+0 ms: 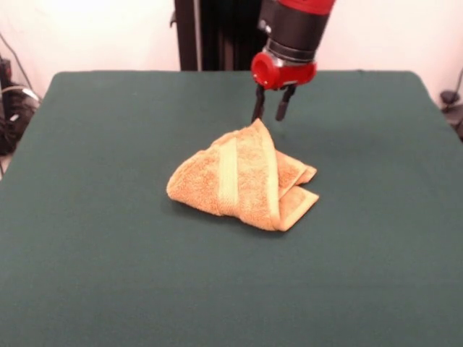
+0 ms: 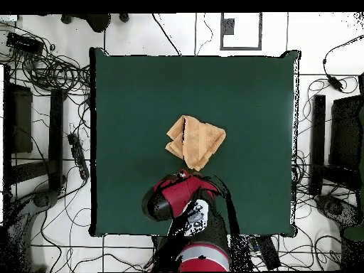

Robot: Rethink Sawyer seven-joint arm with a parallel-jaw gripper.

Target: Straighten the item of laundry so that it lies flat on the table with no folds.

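Note:
The item of laundry [image 1: 242, 181] is an orange-tan towel bunched into a folded, roughly triangular heap near the middle of the green table [image 1: 94, 238]. One paler woven band runs across its top layer, and folded corners stick out on one side. My gripper [image 1: 269, 116] hangs just behind the heap's raised far corner. Its two black fingers [image 1: 283, 105] stand apart and open, with nothing between them, and one fingertip is close to that corner. From overhead, the towel [image 2: 195, 141] lies just beyond the red wrist [image 2: 181, 192], which hides the fingers.
The table [image 2: 128, 92] extends well past the towel on every side. Cables and dark equipment [image 2: 50, 71] lie on the floor beyond the table's edges. The black pedestal column [image 1: 217, 32] stands behind the far edge.

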